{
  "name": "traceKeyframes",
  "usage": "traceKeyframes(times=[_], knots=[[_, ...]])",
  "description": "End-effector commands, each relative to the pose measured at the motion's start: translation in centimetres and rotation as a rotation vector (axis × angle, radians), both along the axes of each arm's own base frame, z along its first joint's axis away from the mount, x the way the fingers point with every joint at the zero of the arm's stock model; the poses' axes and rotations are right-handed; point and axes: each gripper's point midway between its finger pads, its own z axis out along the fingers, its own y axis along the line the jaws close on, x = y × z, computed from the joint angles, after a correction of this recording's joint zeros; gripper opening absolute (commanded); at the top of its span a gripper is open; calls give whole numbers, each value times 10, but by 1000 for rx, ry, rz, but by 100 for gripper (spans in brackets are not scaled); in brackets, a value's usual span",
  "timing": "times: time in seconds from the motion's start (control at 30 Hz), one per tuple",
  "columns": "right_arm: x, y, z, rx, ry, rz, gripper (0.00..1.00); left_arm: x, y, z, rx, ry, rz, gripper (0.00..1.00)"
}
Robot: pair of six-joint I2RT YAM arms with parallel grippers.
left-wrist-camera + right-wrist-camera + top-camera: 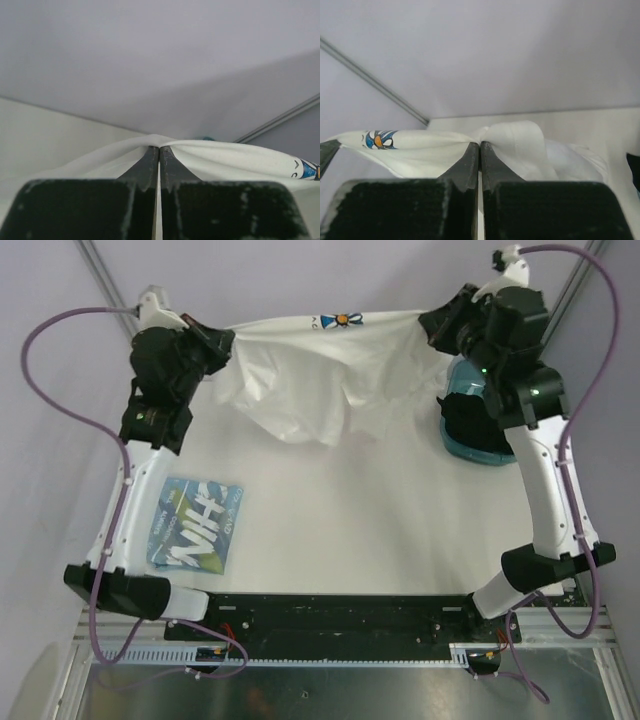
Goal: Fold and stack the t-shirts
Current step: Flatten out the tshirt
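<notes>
Left gripper and right gripper each clamp a small pinch of the daisy-print t-shirt, strung between them across the top of the frame, slack hanging in the air; either thin hold may slip, or cloth may snag the teal bin at right.

A white t-shirt is marked with a small blue and orange flower. A second t-shirt is covered by a light-blue picture with white letters. The bin is coloured teal.
</notes>
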Motion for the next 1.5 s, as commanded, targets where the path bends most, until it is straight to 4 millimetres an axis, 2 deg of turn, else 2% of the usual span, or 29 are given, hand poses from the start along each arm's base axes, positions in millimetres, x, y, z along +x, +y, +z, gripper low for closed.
traceKeyframes(times=[0.0,0.07,0.13,0.2,0.23,0.33,0.4,0.47,0.5,0.53,0.6,0.67,0.8,1.03,1.1,1.23,1.37,1.47], knots=[[-38,-47,57,48,-107,-70,0,-41,50,77,-14,-177,133,0],[-47,-50,53,62,-87,-42,0,-42,52,78,-7,-170,128,0],[-44,-54,41,78,-56,-27,0,-31,52,68,-6,-136,114,0],[-24,-56,15,94,14,-3,0,-8,46,47,-7,-71,68,0],[-10,-53,-5,102,64,17,0,6,41,34,-7,-34,37,0],[42,-41,-86,106,251,67,0,55,14,-27,-10,121,-104,0],[71,-36,-151,88,399,75,0,84,-5,-86,-23,256,-201,2],[88,-33,-215,61,542,68,4,100,-16,-150,-24,399,-257,17],[93,-33,-242,40,597,60,9,101,-18,-177,-10,457,-262,29],[94,-34,-265,16,640,41,17,98,-18,-202,9,509,-256,41],[94,-35,-294,-20,680,17,35,87,-15,-234,50,578,-227,60],[93,-36,-309,-38,698,-1,48,73,-10,-253,75,623,-192,68],[86,-35,-313,-83,700,-40,55,46,9,-285,112,707,-93,70],[67,-29,-308,-117,668,-50,56,10,20,-329,86,827,55,48],[62,-26,-309,-118,665,-43,56,0,16,-338,60,853,88,43],[54,-20,-316,-116,673,-24,56,-18,3,-358,-18,889,120,40],[48,-16,-321,-125,683,-10,56,-18,-12,-373,-18,905,79,40],[44,-17,-322,-127,682,-8,56,-16,-15,-384,13,925,66,40]])
